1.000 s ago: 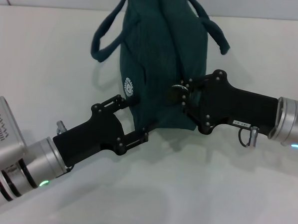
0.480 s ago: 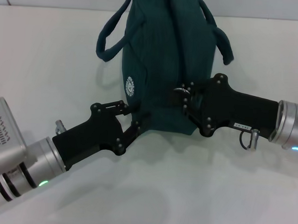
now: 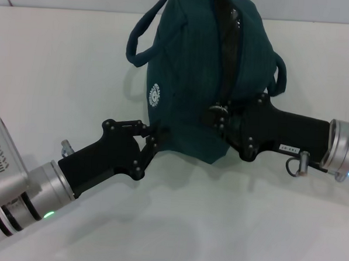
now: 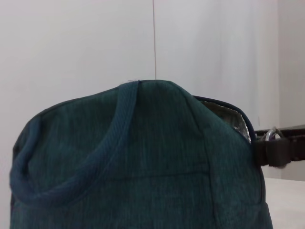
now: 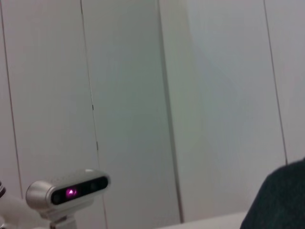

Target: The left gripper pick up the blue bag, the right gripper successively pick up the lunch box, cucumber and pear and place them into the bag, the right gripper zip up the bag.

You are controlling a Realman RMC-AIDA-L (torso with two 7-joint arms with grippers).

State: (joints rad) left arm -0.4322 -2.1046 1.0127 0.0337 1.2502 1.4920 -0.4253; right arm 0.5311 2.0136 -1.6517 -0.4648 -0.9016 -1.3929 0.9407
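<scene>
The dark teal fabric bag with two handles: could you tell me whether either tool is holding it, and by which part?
The left tool pinches the dark teal fabric bag at its lower near corner; the right tool grips the zipper pull at the near end.

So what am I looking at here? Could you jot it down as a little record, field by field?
Surface: plain white table
Main item: dark teal fabric bag with two loop handles, standing upright
Bag lining: silvery, glimpsed at the top opening in the left wrist view
Bag marking: small round white logo
Left gripper: pinched shut on the bag's lower near corner
Right gripper: against the bag's front by the dark zip line; shut on the zipper pull
Lunch box, cucumber, pear: none visible
</scene>
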